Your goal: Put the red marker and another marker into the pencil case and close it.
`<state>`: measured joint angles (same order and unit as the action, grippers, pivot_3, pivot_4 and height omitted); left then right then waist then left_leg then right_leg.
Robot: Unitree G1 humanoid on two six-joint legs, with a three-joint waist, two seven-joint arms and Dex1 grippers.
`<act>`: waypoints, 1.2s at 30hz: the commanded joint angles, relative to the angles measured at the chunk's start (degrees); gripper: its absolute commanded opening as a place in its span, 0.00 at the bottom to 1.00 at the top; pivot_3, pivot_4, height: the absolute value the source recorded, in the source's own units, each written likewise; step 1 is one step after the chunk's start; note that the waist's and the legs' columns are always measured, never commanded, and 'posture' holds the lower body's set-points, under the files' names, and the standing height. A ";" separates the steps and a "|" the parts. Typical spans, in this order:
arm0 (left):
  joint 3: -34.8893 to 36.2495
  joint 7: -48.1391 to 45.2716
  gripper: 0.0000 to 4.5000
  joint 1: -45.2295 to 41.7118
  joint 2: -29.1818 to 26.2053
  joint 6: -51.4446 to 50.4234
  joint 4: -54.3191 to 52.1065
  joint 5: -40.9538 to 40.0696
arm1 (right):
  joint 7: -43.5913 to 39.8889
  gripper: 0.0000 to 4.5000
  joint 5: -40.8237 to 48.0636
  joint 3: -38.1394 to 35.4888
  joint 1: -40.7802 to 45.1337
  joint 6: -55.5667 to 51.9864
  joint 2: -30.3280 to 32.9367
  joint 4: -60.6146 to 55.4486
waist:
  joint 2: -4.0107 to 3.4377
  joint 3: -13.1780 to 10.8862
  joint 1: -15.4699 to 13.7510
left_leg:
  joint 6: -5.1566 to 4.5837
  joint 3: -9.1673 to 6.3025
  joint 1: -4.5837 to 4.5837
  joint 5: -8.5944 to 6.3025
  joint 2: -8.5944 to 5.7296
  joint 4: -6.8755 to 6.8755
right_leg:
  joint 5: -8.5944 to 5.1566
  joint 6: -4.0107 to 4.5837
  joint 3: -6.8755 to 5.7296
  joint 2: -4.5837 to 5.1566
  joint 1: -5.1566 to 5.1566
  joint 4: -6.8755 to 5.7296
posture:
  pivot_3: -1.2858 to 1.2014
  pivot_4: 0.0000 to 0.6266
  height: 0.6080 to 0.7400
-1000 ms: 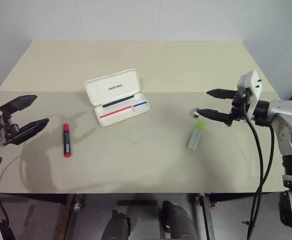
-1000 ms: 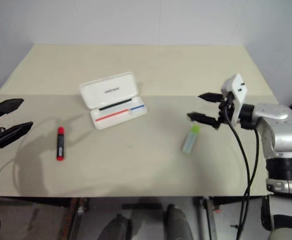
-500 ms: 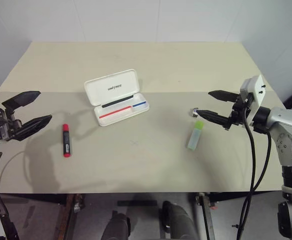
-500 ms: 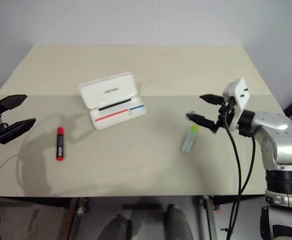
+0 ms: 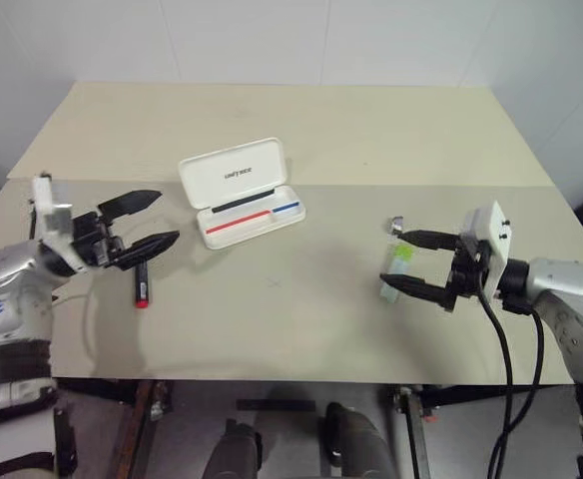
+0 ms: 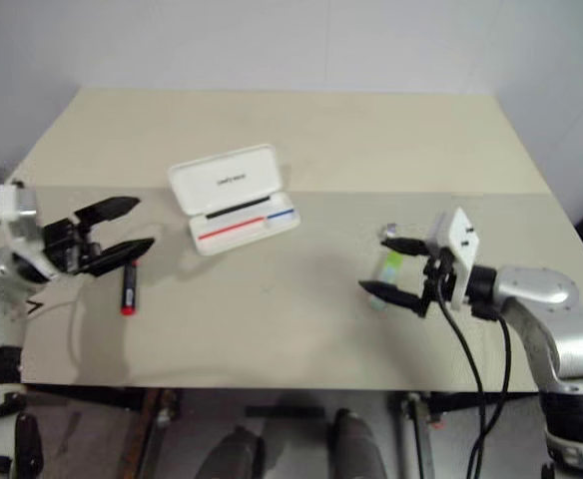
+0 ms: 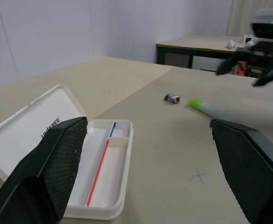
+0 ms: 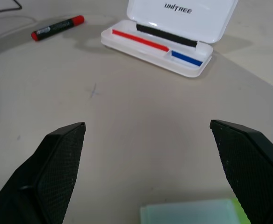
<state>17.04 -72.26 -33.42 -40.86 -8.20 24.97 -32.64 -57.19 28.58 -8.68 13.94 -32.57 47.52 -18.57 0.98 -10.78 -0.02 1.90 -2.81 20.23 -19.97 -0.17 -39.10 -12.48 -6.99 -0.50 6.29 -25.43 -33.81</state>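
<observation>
A big table (image 5: 371, 120) with a pale tan top stood against a white wall (image 5: 272, 40). Thin lines ran down the wall. A faint line ran across the tabletop from side to side, and a small pencil cross (image 5: 275, 282) was drawn near the middle. Soft light fell on the table and made gray shadows. Under the front edge the floor (image 5: 192, 429) looked dark. In the left wrist view, another table (image 7: 197, 44) stood far off by the wall.
</observation>
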 commanded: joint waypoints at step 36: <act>-20.28 1.91 1.00 -27.91 10.03 15.17 46.55 35.04 | 11.81 1.00 5.90 -9.18 -15.64 2.52 -5.08 -16.24 | 0.24 -0.01 0.08 | -0.23 0.14 -0.08 0.05 -0.01 -0.02 | 0.19 -0.11 0.15 -0.06 0.11 0.08 | 0.52 0.24 1.00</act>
<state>-3.29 -70.57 -60.55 -30.43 7.80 70.59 1.67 -45.22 34.08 -16.45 -2.45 -31.28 41.86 -34.02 1.21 -10.79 0.06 1.68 -2.67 20.15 -19.92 -0.18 -39.12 -12.29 -7.10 -0.35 6.23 -25.32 -33.73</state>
